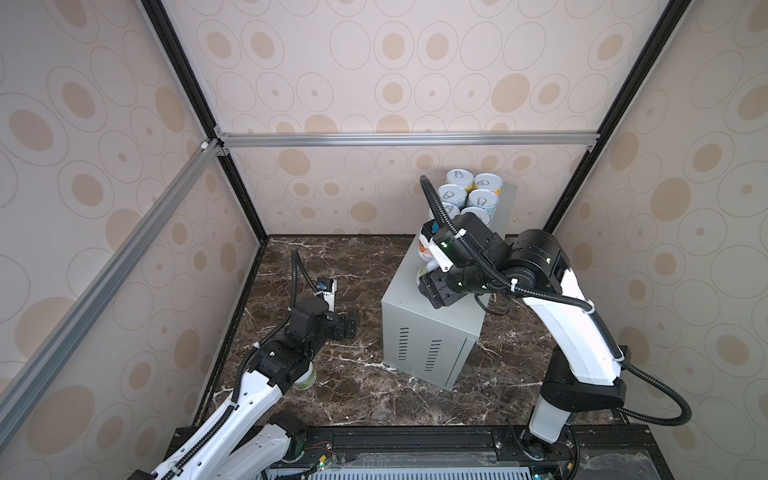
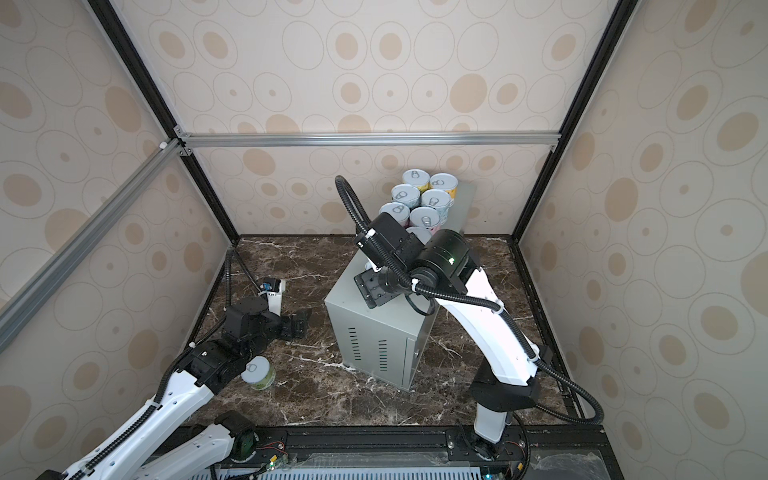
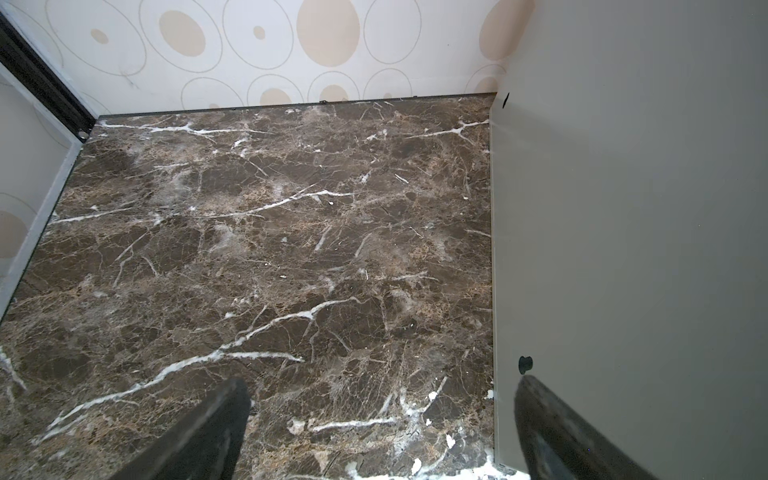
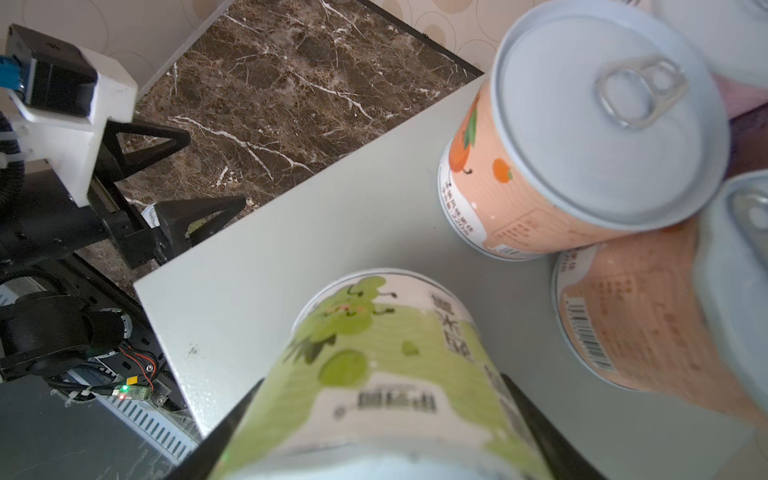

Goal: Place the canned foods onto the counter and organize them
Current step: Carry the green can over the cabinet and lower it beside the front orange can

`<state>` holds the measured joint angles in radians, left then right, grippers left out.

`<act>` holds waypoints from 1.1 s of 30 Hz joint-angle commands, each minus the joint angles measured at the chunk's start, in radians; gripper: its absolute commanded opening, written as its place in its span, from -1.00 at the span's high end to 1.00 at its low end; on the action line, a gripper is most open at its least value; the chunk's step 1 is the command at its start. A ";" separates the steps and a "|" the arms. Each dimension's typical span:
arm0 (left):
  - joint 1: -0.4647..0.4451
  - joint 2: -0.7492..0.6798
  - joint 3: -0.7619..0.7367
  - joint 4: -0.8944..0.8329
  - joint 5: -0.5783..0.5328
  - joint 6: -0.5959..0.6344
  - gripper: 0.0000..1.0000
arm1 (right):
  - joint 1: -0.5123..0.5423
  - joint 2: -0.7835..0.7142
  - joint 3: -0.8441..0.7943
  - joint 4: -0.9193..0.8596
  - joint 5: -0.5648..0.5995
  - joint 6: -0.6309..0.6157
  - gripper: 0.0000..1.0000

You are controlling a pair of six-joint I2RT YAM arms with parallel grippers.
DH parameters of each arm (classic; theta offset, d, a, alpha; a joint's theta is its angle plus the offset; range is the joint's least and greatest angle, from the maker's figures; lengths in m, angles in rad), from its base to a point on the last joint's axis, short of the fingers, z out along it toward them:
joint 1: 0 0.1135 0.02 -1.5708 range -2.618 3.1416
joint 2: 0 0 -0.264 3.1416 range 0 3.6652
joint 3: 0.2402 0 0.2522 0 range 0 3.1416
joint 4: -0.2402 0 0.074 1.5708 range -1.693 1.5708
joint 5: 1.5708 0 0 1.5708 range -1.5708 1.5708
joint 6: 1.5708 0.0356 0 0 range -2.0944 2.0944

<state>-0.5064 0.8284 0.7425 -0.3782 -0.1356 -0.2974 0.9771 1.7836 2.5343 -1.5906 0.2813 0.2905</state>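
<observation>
— Where's the green can (image 4: 374,332)?
— Pinched between the right gripper (image 4: 380,380) fingers, over the counter (image 4: 257,266), near two salmon cans (image 4: 519,216)
— Labels?
— Drawn grapes; Chinese print too blurred to read. Left gripper (image 3: 380,382) spread wide over the marble (image 3: 270,249)

Green can (image 4: 374,353) in right end effector (image 4: 378,411), over counter (image 4: 291,249)

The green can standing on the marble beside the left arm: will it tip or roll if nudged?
Probably stable: the green can stands upright, short and wide, on flat marble. Once toppled, its round body would likely roll. The smooth label may slip.
</observation>
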 commanded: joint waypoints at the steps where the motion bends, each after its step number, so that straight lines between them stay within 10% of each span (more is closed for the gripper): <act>1: -0.007 -0.009 0.001 0.016 0.008 0.021 -0.98 | 0.012 0.011 0.001 -0.058 0.009 -0.001 -0.42; 33: -0.007 -0.026 -0.003 0.016 -0.002 0.022 -0.98 | 0.015 -0.102 -0.095 0.144 -0.002 -0.044 -0.98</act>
<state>-0.5064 0.8059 0.7361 -0.3744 -0.1226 -0.2970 0.9825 1.7309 2.4630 -1.4689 0.2626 0.2592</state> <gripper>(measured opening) 0.992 0.988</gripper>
